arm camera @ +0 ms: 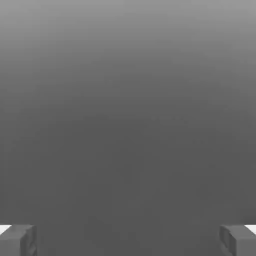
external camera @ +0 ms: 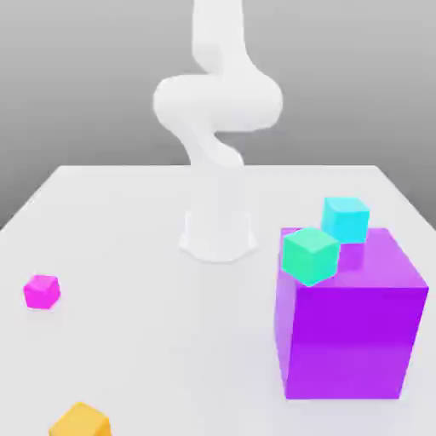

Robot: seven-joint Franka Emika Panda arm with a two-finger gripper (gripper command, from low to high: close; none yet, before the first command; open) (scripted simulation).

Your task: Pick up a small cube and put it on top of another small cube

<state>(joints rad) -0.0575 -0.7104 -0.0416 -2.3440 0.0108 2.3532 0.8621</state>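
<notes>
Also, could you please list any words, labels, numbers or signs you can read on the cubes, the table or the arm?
None: there is no text to read.
The pink cube, orange cube, purple block, green cube and cyan cube have plain faces.
The table and the arm carry no markings either.

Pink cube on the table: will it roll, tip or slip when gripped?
The pink cube sits flat on the table, so it probably slides rather than rolls. Its squat, even shape makes tipping unlikely. The glossy faces may be slippery, so a centred grip by the gripper seems safest.
</notes>
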